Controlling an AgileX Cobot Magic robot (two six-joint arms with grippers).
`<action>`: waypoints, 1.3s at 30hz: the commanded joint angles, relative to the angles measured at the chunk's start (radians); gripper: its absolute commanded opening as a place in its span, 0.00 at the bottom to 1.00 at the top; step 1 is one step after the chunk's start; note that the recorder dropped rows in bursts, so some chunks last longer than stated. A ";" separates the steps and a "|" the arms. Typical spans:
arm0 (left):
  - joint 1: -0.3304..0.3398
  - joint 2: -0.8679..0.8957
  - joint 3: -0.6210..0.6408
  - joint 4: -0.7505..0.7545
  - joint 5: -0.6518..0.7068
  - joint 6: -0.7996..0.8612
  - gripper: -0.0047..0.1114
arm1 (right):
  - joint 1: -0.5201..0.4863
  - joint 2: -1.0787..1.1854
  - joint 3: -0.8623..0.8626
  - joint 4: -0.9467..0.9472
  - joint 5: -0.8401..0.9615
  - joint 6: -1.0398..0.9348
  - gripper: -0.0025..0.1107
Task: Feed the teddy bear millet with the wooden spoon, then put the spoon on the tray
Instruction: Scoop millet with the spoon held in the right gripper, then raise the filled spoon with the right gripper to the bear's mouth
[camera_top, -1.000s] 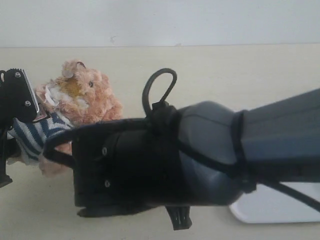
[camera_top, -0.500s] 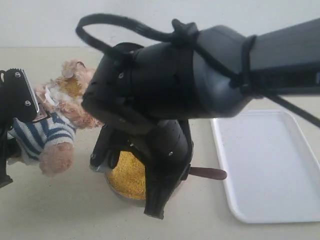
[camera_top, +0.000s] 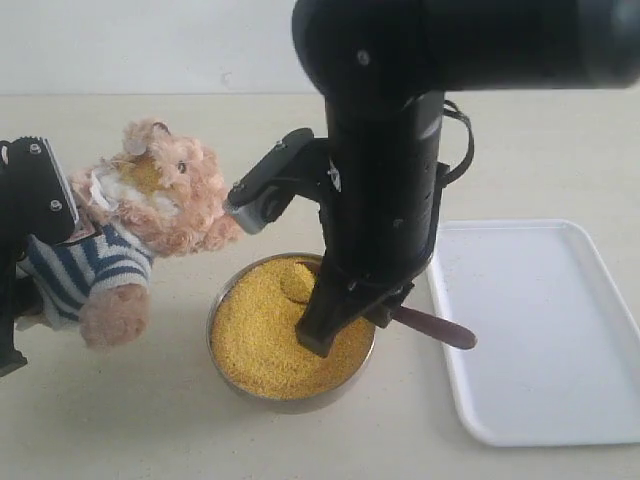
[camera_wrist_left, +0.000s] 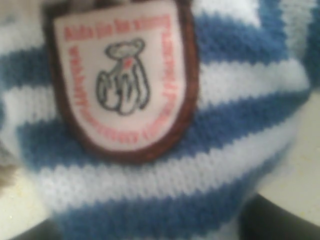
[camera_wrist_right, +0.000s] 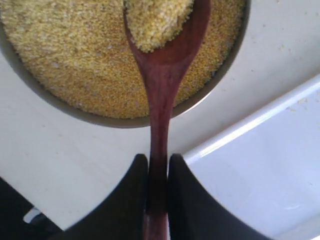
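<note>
The teddy bear (camera_top: 160, 195) leans at the left in its striped shirt, facing the bowl. My left gripper (camera_top: 55, 235) is shut on its body. Shirt and chest badge (camera_wrist_left: 122, 80) fill the left wrist view and hide the jaws. A metal bowl (camera_top: 225, 300) heaped with millet (camera_top: 255, 335) stands at the centre. My right gripper (camera_top: 350, 320) reaches down over the bowl, shut on the wooden spoon's handle (camera_wrist_right: 159, 125). The spoon's oval bowl (camera_wrist_right: 160, 20) is loaded with millet and lies over the heap. The handle's end (camera_top: 445, 332) points at the white tray (camera_top: 540, 330).
The right arm stands tall above the bowl and hides its far rim. The tray's left edge lies right beside the right gripper's fingers (camera_wrist_right: 187, 195). Bare beige table (camera_top: 150, 420) runs in front of the bear and the bowl.
The right arm, which blocked most of the view, has swung upright over the bowl. The spoon now holds millet. The bear and the left gripper have not moved.
</note>
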 joint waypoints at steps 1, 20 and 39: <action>-0.004 -0.002 0.004 -0.017 -0.023 -0.014 0.07 | -0.050 -0.030 -0.004 0.162 0.005 -0.075 0.02; -0.004 -0.002 0.004 -0.044 -0.049 -0.014 0.07 | -0.069 -0.030 -0.200 0.362 -0.047 -0.062 0.02; -0.004 -0.002 0.004 -0.044 -0.049 -0.014 0.07 | -0.034 0.216 -0.522 0.365 0.005 0.000 0.02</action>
